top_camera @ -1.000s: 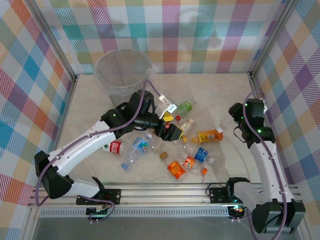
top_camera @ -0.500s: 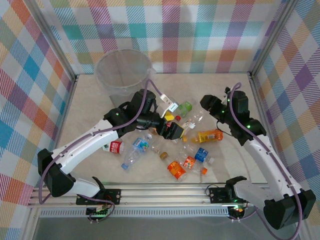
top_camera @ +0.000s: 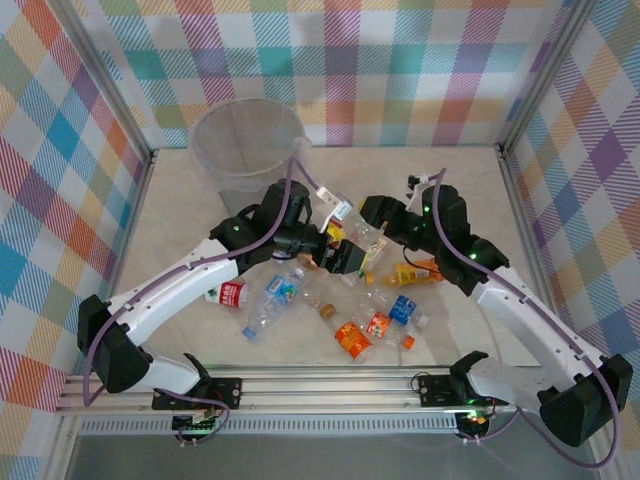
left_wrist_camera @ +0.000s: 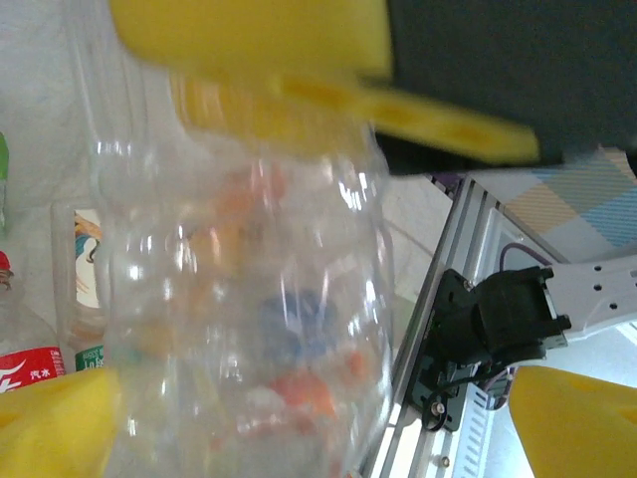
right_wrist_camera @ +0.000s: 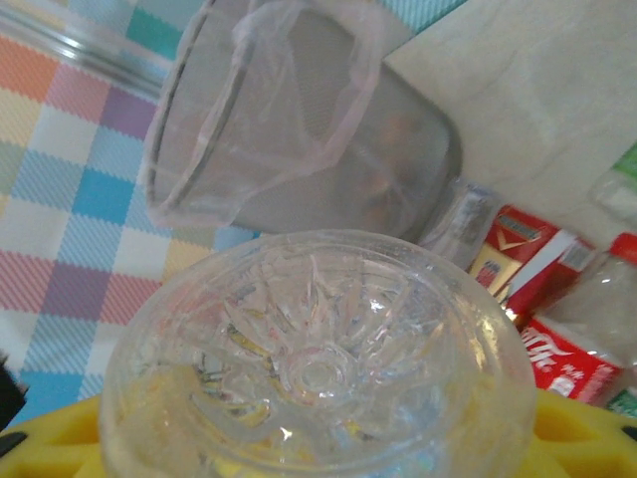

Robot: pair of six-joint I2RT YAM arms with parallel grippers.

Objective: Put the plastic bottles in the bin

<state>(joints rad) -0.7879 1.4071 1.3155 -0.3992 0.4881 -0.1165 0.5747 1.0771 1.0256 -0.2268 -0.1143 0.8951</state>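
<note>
The clear bottle (left_wrist_camera: 249, 299) at the left wrist is pretty blurred and cut off top and bottom, so no cap can be made out. The right fingers (right_wrist_camera: 582, 448) are mostly hidden behind the held bottle (right_wrist_camera: 318, 368), which gets cropped by the lower edge too.

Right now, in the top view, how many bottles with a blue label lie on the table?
2. The left blue-label bottle lies just in front of the left arm; the right blue-label bottle lies right of centre in the pile. Others may be hidden.
</note>
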